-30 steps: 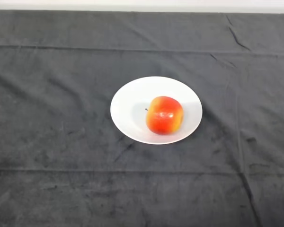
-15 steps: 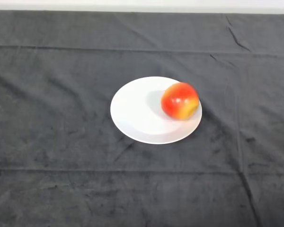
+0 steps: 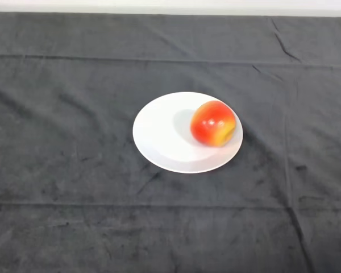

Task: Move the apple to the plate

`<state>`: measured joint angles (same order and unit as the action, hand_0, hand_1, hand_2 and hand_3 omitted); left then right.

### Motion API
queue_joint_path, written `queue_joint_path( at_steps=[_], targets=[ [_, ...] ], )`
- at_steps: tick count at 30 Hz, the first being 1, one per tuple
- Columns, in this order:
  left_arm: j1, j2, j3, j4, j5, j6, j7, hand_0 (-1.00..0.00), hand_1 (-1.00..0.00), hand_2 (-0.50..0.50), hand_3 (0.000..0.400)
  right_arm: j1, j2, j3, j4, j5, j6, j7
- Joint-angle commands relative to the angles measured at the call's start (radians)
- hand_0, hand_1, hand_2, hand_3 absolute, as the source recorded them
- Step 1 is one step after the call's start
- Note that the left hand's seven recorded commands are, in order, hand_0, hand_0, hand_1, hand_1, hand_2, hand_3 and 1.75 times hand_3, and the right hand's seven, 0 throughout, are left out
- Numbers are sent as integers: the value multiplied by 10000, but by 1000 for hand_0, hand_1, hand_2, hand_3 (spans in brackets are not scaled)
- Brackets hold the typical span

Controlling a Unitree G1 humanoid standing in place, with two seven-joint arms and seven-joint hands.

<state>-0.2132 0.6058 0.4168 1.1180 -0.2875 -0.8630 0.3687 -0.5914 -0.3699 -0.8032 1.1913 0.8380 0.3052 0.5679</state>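
On the dark cloth (image 3: 57, 170), the apple (image 3: 213, 123) has rolled slightly leftward on the plate's (image 3: 156, 133) right side.

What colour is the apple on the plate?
Red, shading to yellow at its lower right: the apple on the white plate, head view.

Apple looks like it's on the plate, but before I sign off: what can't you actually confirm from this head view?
- Underside of the apple: hidden by the apple itself, so how it sits against the plate cannot be seen.
- Plate's right rim: partly covered by the apple, so how near the edge it rests is unclear.
- The robot: no part of it shows in the head view.
- Table's side and near edges: cut off by the frame.
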Motion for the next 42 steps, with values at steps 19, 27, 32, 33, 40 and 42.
queue_joint_path(
  at_steps=[19,27,32,33,40,42],
  targets=[
    [-336,530,748,811,33,-279,-687,0,0,0,0,-18,-258,-177,205,-40,-83,35],
    [-406,485,809,908,94,-264,-726,0,0,0,0,-20,-261,-179,213,-42,-85,40],
    [-440,452,836,932,144,-291,-729,0,0,0,0,-22,-262,-180,216,-43,-86,42],
    [-445,446,839,935,155,-298,-727,0,0,0,0,-22,-262,-181,217,-43,-86,42],
    [-477,410,867,951,234,-349,-717,0,0,0,0,-23,-263,-182,221,-45,-87,45],
    [-499,379,853,949,286,-369,-673,0,0,0,0,-24,-263,-183,222,-46,-87,46]
  ],
)
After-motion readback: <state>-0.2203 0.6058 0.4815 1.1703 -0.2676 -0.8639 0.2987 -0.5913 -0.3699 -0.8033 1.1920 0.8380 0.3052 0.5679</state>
